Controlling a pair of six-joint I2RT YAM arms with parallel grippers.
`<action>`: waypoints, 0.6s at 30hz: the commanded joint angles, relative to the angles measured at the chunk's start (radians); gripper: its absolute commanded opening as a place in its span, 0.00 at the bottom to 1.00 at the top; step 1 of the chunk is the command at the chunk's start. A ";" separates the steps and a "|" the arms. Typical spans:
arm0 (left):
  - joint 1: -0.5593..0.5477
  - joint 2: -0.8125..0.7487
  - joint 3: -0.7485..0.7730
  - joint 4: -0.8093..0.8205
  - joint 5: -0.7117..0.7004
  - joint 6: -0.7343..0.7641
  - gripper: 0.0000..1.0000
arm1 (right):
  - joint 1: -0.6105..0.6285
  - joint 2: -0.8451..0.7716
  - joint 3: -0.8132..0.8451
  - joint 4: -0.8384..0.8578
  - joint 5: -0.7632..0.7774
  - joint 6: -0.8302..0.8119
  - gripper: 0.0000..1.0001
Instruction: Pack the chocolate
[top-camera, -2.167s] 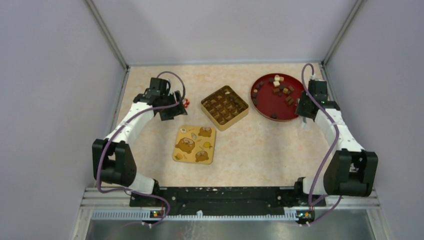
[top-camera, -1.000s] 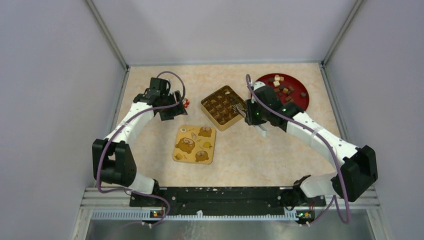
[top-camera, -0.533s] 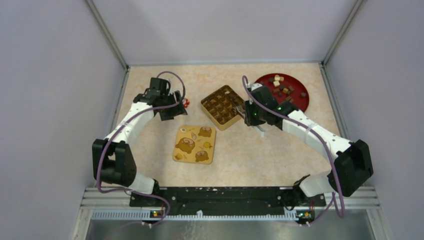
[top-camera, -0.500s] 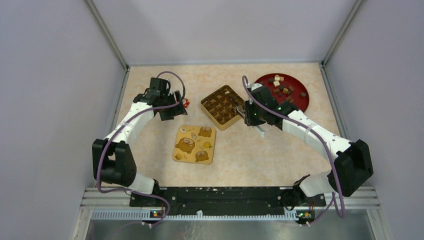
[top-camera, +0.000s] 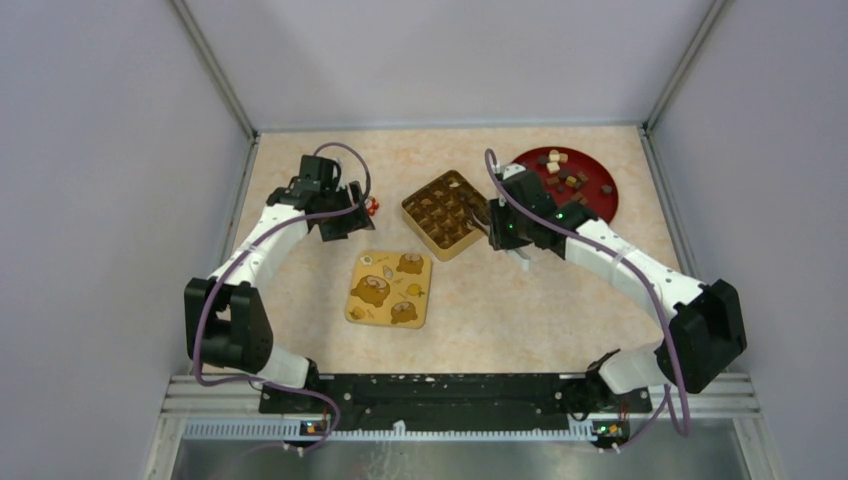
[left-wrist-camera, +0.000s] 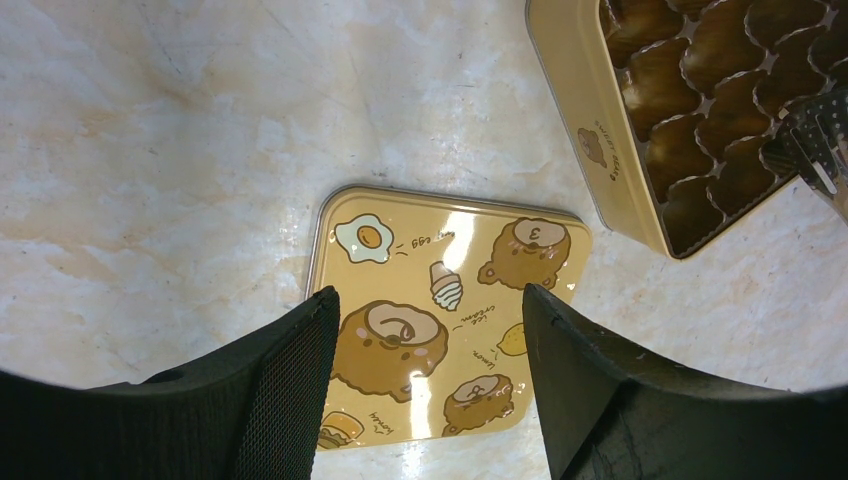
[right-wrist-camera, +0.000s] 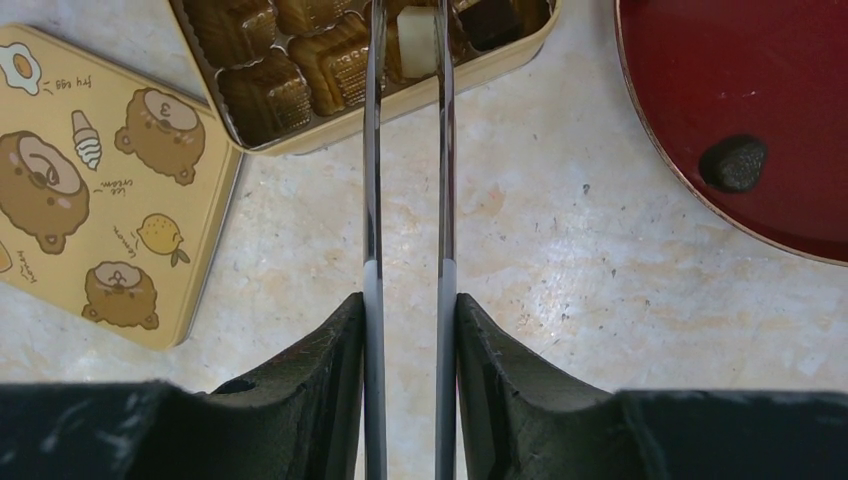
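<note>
Chocolate lumps (top-camera: 565, 180), mostly dark with a few cream ones, lie on a red plate (top-camera: 610, 205). My right gripper (top-camera: 497, 222) is shut on metal tongs (right-wrist-camera: 372, 200). The tong tips reach over the near corner of the gold box (top-camera: 448, 214) and hold one cream-white chocolate (right-wrist-camera: 417, 28) between them. One dark chocolate (right-wrist-camera: 733, 163) shows on the plate (right-wrist-camera: 790, 80) in the right wrist view. The tong tips also show in the left wrist view (left-wrist-camera: 815, 140) over the box (left-wrist-camera: 600, 120). My left gripper (top-camera: 340, 222) is open and empty above the table, left of the box.
The square yellow lid (top-camera: 390, 288) with cartoon prints lies flat in front of the box, also below my left fingers (left-wrist-camera: 440, 250) and in the right wrist view (right-wrist-camera: 90, 180). A small red-and-white sweet (top-camera: 372, 207) lies beside the left gripper. Grey walls enclose the table.
My right arm swung from the red plate to the box with the tongs. In the last half second it barely shifted. The left arm has not moved.
</note>
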 joint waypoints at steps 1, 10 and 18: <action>0.004 -0.022 0.008 0.018 -0.002 0.004 0.72 | 0.008 -0.005 0.055 0.051 0.020 0.000 0.34; 0.003 -0.019 0.005 0.020 -0.002 0.003 0.72 | 0.008 -0.077 0.071 0.034 0.137 0.002 0.14; 0.004 -0.014 0.002 0.021 0.001 0.003 0.72 | -0.150 -0.188 0.000 -0.018 0.267 -0.006 0.14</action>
